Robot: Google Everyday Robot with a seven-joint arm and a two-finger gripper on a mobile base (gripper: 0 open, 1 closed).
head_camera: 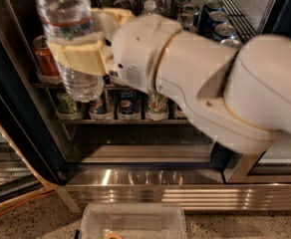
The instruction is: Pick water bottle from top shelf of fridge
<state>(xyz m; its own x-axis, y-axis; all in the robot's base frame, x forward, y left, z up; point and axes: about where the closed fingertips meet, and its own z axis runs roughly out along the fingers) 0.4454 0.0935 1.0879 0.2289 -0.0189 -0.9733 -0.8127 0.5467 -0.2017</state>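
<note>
Water bottle (66,14) upright at upper left, in the air just in front of the fridge (16,108), off the top shelf (46,82). Clasped round the middle by the gripper (78,59), pale yellow fingers (93,59) closed on it. Behind, a bulky white arm (210,78) from the right. Below, a clear tub (133,220) on the floor. Farther in, short cans (128,103) on the lower rack, a red can (43,59) on the top shelf.
</note>
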